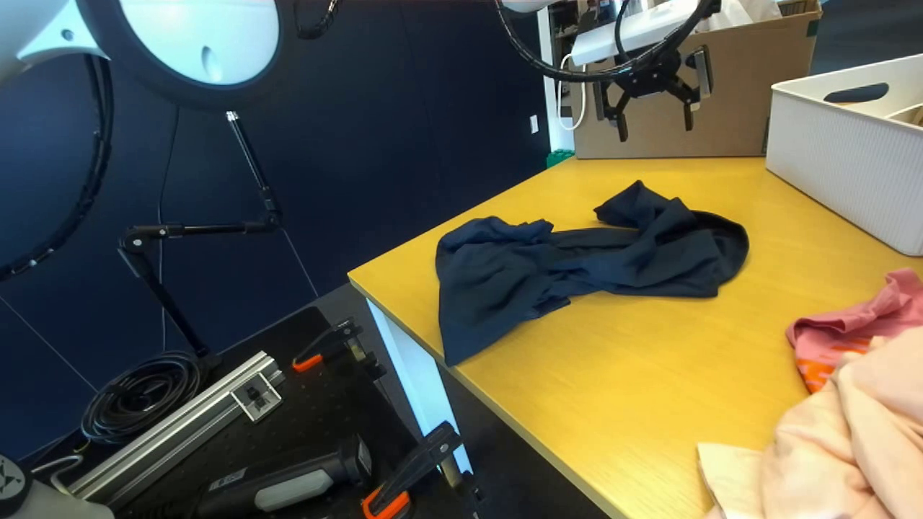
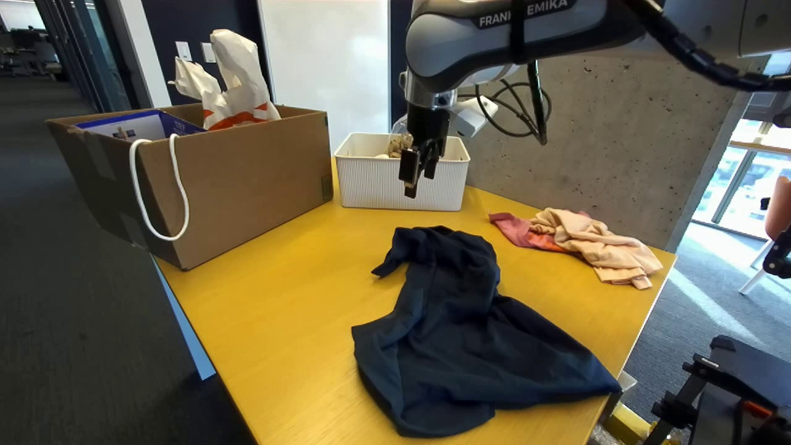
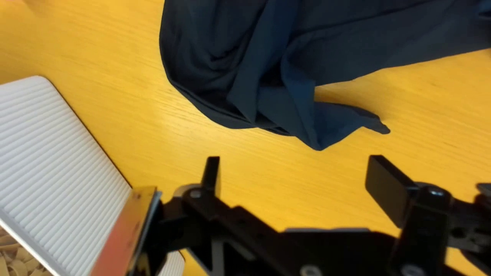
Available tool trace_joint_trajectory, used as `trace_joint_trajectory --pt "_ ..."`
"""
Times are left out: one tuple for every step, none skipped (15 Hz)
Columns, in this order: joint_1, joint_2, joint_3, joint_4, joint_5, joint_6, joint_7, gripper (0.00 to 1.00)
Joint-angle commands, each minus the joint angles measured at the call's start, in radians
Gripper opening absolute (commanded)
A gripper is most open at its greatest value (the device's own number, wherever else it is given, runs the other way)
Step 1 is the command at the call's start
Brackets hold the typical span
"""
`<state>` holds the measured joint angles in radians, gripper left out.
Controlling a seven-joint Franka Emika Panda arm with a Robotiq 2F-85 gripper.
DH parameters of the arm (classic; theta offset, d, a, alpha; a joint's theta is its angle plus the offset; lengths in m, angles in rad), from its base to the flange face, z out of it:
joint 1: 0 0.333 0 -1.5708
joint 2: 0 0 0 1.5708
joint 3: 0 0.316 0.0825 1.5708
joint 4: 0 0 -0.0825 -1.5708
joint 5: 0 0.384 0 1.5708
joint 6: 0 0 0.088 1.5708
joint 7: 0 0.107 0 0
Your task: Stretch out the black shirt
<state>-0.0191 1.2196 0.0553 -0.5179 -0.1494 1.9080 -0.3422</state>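
Observation:
The black shirt looks dark navy and lies crumpled on the yellow table in both exterior views (image 1: 490, 281) (image 2: 457, 358). One end is spread wider near a table edge; the other end is bunched and folded, with a small tip sticking out. The bunched end shows at the top of the wrist view (image 3: 207, 42). My gripper is open and empty, raised above the table just beyond the bunched end, in both exterior views (image 1: 656, 132) (image 2: 420, 183). In the wrist view the gripper (image 3: 295, 172) has its fingers wide apart with bare table between them, not touching the shirt.
A white ribbed bin (image 1: 844, 158) stands close to the gripper and shows in the wrist view (image 3: 57, 172). A cardboard box (image 2: 259, 179) stands at a table edge. Pink cloth (image 1: 858, 324) and peach cloth (image 1: 865, 425) lie on the table (image 1: 613, 396).

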Motion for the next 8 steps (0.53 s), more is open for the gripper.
trace_joint_trajectory --pt "0.011 -0.043 -0.007 -0.013 0.013 -0.073 0.148 1.0" --pt "0.009 -0.048 -0.009 -0.015 0.014 -0.095 0.194 1.0" --pt "0.004 -0.049 -0.011 -0.016 0.014 -0.113 0.236 1.0" --pt "0.0 -0.049 -0.012 -0.018 0.016 -0.134 0.282 1.0" --pt "-0.004 -0.048 -0.013 -0.023 0.018 -0.156 0.326 1.0" --pt "-0.007 -0.048 -0.013 -0.03 0.018 -0.181 0.368 1.0" --pt "-0.01 -0.05 -0.012 -0.037 0.02 -0.197 0.415 1.0" --pt "-0.014 -0.052 -0.011 -0.048 0.018 -0.21 0.449 1.0"
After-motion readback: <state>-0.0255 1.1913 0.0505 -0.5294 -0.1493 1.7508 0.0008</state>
